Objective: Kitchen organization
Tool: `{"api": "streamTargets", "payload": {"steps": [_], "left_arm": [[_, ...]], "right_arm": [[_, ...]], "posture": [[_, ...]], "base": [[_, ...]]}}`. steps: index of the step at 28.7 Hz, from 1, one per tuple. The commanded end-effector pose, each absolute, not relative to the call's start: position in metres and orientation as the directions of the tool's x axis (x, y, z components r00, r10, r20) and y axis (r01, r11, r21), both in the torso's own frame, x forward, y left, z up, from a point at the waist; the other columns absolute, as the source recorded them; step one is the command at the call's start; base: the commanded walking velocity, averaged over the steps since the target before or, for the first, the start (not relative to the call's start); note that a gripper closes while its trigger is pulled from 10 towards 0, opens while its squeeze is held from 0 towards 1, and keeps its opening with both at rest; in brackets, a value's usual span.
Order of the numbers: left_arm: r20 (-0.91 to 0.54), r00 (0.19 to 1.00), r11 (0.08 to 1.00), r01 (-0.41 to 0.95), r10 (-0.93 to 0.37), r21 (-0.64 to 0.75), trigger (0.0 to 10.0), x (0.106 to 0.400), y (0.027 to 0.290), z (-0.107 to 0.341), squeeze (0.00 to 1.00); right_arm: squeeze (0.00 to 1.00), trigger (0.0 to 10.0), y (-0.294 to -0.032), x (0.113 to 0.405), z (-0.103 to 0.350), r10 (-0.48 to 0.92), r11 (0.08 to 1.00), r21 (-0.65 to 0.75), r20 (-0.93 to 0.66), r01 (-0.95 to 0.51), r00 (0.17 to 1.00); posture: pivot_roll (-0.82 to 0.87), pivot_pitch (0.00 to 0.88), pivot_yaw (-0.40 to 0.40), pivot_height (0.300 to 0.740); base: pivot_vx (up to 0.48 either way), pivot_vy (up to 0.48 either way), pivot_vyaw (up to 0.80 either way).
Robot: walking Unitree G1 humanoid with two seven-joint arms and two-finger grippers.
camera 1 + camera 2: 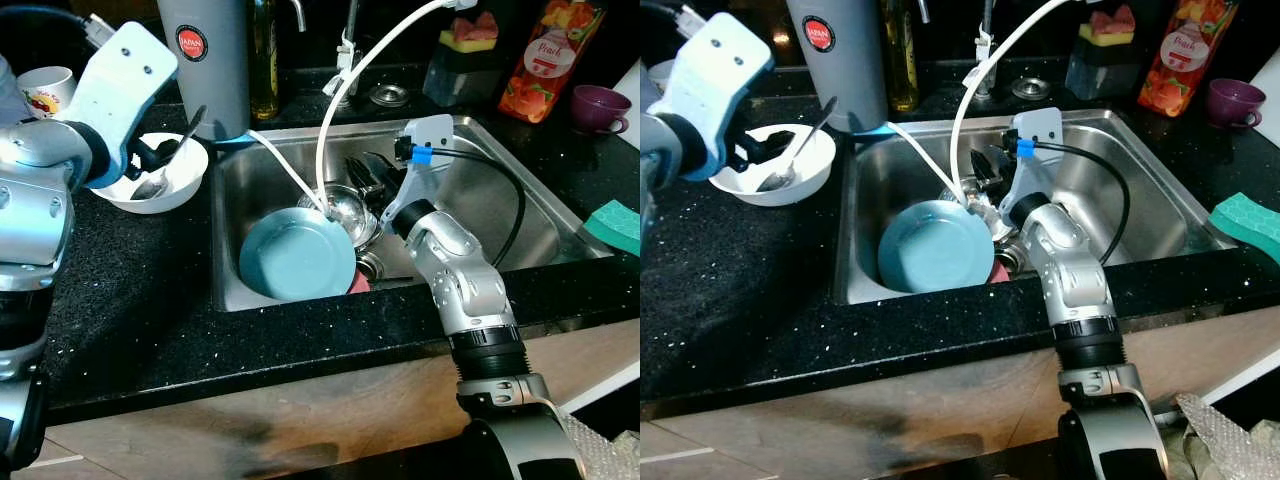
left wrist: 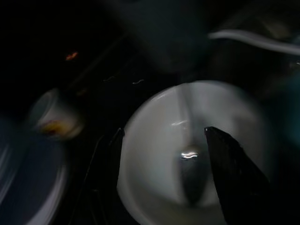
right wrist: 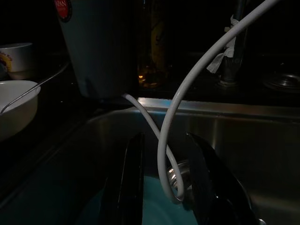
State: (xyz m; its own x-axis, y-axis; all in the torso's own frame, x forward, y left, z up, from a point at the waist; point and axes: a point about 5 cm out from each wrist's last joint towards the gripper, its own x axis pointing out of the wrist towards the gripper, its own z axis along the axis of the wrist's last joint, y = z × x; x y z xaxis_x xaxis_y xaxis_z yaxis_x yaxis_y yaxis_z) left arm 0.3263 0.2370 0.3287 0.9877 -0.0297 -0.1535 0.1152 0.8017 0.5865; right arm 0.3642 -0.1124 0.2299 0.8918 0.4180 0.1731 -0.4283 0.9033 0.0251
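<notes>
A white bowl [image 1: 172,186] with a metal spoon [image 1: 160,178] in it stands on the black counter left of the sink. My left gripper [image 1: 163,152] hovers just over it, open; in the left wrist view its fingers [image 2: 232,178] straddle the bowl [image 2: 159,126] and spoon [image 2: 190,164]. A blue plate [image 1: 298,258] leans in the steel sink [image 1: 520,215], with a steel bowl [image 1: 345,208] behind it. My right gripper [image 1: 368,178] is over the sink above these, open, with a white cable [image 3: 164,154] looping beyond its fingertips [image 3: 132,183].
A grey flask [image 1: 205,60] and an oil bottle [image 1: 264,60] stand behind the sink. A mug [image 1: 45,88] sits far left. A peach juice bottle [image 1: 550,55], a purple cup [image 1: 598,108] and a green sponge [image 1: 615,225] are on the right.
</notes>
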Motion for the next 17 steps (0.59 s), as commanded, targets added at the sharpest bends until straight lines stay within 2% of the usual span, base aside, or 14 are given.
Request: {"api": "streamTargets", "payload": {"steps": [1,2,3,4,10,11,12,13,17], "left_arm": [[-0.097,0.988,0.795,-0.038,0.121,0.605,10.0,0.331,0.263,0.332,0.0],[-0.089,0.979,0.786,-0.093,0.185,0.611,10.0,0.335,0.277,0.326,0.0],[-0.083,0.968,0.781,-0.14,0.238,0.609,10.0,0.339,0.289,0.32,0.06],[-0.081,0.96,0.78,-0.168,0.269,0.602,10.0,0.342,0.298,0.314,1.0],[-0.104,0.919,0.789,-0.264,0.381,0.555,10.0,0.349,0.329,0.286,1.0],[-0.1,0.891,0.771,-0.322,0.443,0.55,10.0,0.349,0.341,0.279,1.0],[-0.1,0.891,0.771,-0.322,0.443,0.55,10.0,0.349,0.341,0.279,1.0],[-0.089,0.854,0.729,-0.378,0.512,0.571,10.0,0.347,0.357,0.272,1.0],[-0.076,0.825,0.69,-0.414,0.56,0.593,10.0,0.342,0.371,0.265,1.0]], "right_arm": [[0.0,10.0,-0.111,0.365,0.229,0.423,0.9,0.037,0.162,-0.434,0.892],[0.0,10.0,-0.111,0.365,0.229,0.424,0.9,0.037,0.161,-0.435,0.891],[0.0,10.0,-0.11,0.364,0.228,0.426,0.899,0.037,0.16,-0.437,0.89],[0.0,10.0,-0.109,0.364,0.228,0.429,0.897,0.038,0.159,-0.44,0.889],[0.0,10.0,-0.107,0.364,0.228,0.438,0.893,0.037,0.16,-0.448,0.885],[0.0,10.0,-0.106,0.364,0.229,0.44,0.892,0.035,0.162,-0.45,0.884],[0.0,10.0,-0.106,0.364,0.229,0.44,0.892,0.035,0.162,-0.45,0.884],[0.0,10.0,-0.106,0.363,0.229,0.44,0.892,0.033,0.164,-0.451,0.883],[0.0,10.0,-0.107,0.362,0.23,0.439,0.893,0.03,0.167,-0.449,0.883]], "posture": [[0.05,0.066,-0.049,0.74],[0.05,0.067,-0.051,0.74],[0.05,0.067,-0.052,0.74],[0.05,0.067,-0.053,0.74],[0.04,0.068,-0.053,0.74],[0.04,0.065,-0.052,0.74],[0.04,0.065,-0.052,0.74],[0.04,0.065,-0.051,0.74],[0.04,0.064,-0.048,0.74]], "base": [[0.0,0.0,0.0],[0.0,0.0,0.0],[0.0,0.0,0.0],[0.0,0.0,0.0],[0.0,0.0,0.0],[0.0,0.0,0.0],[0.0,0.0,0.0],[0.0,0.0,0.0],[0.0,0.0,0.0]]}}
